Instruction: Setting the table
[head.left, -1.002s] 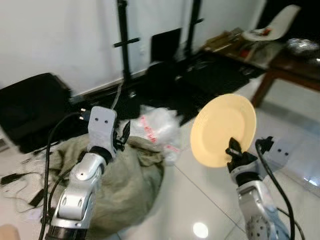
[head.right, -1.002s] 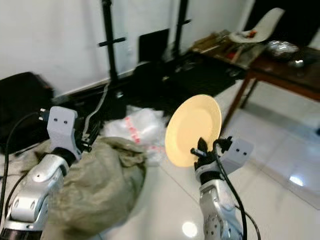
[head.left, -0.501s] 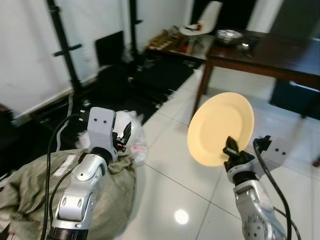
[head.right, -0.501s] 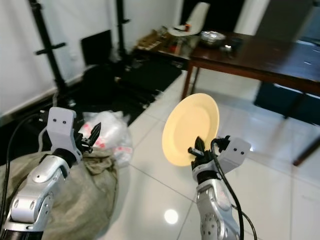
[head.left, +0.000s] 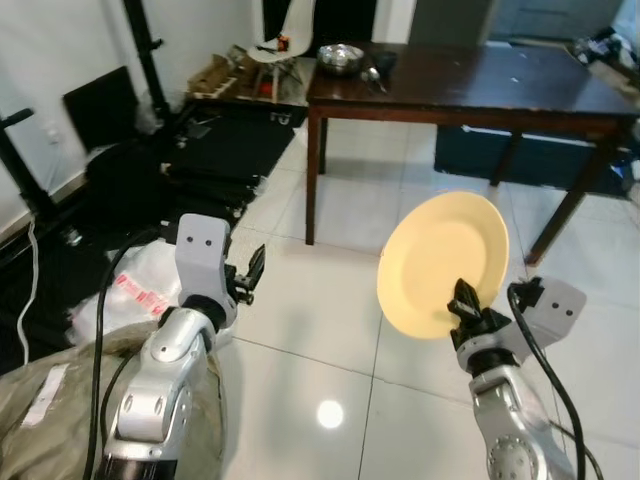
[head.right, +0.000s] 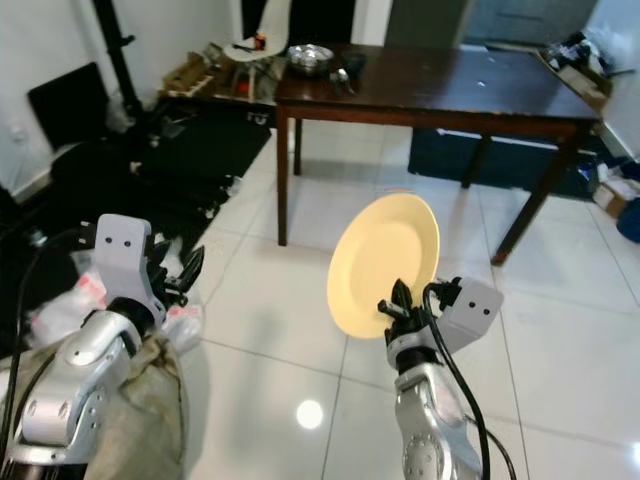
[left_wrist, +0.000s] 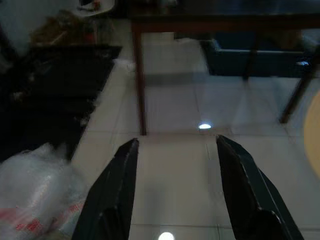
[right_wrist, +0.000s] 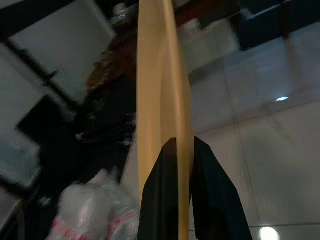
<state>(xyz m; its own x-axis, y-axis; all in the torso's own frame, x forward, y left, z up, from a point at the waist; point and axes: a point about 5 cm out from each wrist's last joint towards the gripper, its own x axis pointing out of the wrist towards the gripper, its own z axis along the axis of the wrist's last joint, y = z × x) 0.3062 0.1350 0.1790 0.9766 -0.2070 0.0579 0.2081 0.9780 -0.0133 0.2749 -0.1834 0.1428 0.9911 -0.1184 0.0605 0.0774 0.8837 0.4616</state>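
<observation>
I am carrying the yellow plate (head.left: 443, 262) upright, its lower rim clamped in the right gripper (head.left: 466, 304), toward the dark table (head.left: 480, 85); left gripper (left_wrist: 175, 185) is hanging apart, empty. Next: approaching and levelling the plate.

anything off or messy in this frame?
The yellow plate stands on edge, pinched at its lower rim by the right gripper, not flat. Floor clutter sits at the robot's left: a clear plastic bag and a burlap sack. Left gripper is open, holding nothing.
</observation>
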